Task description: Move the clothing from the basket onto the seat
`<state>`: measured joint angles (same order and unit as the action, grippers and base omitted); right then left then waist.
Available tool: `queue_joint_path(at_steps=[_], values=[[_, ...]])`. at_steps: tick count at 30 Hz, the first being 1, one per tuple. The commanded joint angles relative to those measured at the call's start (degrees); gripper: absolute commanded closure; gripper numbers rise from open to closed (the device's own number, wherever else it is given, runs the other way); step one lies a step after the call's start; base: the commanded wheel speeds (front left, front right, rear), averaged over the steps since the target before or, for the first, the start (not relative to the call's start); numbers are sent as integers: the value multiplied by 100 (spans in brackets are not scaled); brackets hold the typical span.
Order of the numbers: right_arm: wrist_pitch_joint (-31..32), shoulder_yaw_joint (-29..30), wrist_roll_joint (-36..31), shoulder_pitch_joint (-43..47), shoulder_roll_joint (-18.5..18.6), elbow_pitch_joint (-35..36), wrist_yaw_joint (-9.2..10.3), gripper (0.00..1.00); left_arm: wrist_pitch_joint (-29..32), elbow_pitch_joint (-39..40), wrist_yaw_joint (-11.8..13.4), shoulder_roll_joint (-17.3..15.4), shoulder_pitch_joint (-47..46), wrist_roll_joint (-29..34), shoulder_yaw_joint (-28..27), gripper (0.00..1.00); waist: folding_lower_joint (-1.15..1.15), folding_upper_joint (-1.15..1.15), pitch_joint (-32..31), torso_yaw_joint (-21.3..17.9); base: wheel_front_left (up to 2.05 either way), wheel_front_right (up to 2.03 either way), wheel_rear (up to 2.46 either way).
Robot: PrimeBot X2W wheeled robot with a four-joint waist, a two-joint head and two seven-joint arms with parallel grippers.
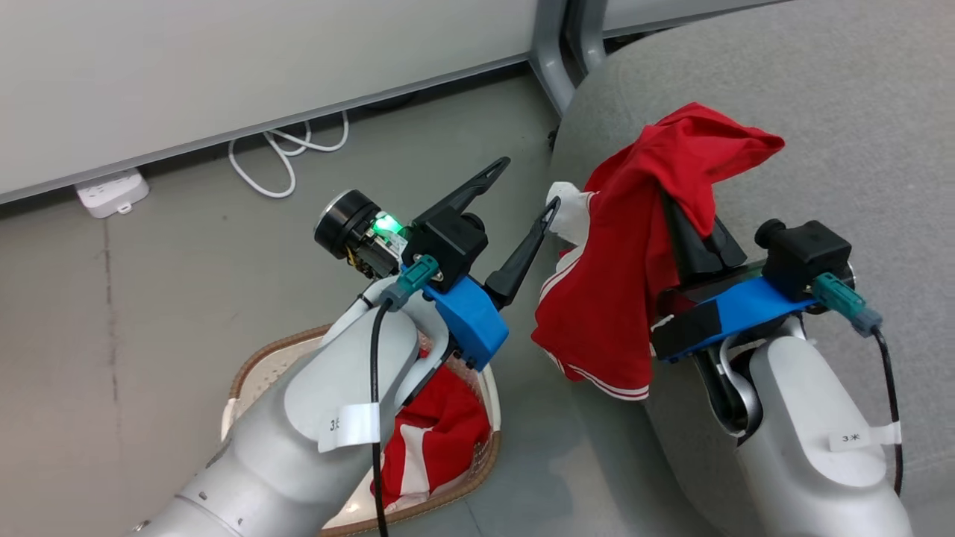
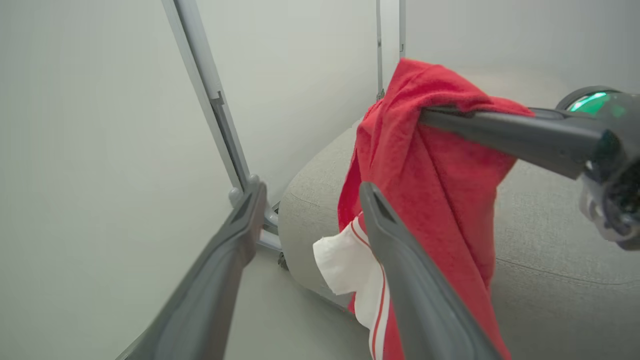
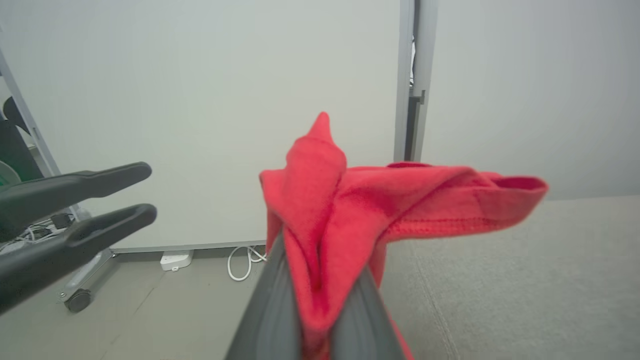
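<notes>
**Red striped garment pinched over the grey seat's edge**

Clamped between the closed dark fingers of the right gripper (image 1: 694,242) and draped over them: a soft bright red fabric garment with white stripes and white trim (image 1: 619,291). Raised at the left edge of the large light grey upholstered seat cushion (image 1: 821,134), hem hanging down the cushion's side; contact with the cushion not clear.

Second red and white striped garment (image 1: 433,440) crumpled inside the oval cream-white plastic basket with brown woven-look rim (image 1: 261,358), on the floor at near left, partly hidden under the left forearm.

Left gripper (image 1: 528,183) empty, fingers spread wide, lifted above the basket and aimed far and right. One tip just beside the held garment's white trim; touching or not, impossible to tell.

Small white tags on both pale forearms, each starting with "3", the rest unreadable. Green light glowing at the left wrist.

Far left by the wall: white power strip (image 1: 112,192) and looped white cable (image 1: 287,149).
</notes>
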<state>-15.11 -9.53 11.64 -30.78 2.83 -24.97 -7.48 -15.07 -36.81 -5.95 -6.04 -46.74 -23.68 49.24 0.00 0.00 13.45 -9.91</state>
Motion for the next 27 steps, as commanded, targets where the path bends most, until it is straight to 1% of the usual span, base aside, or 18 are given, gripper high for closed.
queue_joint_path(at_steps=[1,10,16,21,27], values=[[-7,62,-44,103,10,53,-3,100,-16,41,-11,-34,101,23,38,0,0,0,79,-171,0,0,0],[-7,739,-249,366,10,423,-3,100,37,410,44,-123,349,79,262,0,0,0,215,-730,0,0,0],[-7,1072,-398,582,9,616,-3,100,103,609,61,-193,522,98,418,0,0,0,285,-1042,0,0,0],[-7,1274,-449,726,11,714,-3,100,129,683,94,-236,576,86,459,0,0,0,336,-1192,0,0,0],[-7,1295,-405,818,10,779,-3,100,121,765,107,-269,636,59,498,0,0,0,332,-1275,0,0,0]])
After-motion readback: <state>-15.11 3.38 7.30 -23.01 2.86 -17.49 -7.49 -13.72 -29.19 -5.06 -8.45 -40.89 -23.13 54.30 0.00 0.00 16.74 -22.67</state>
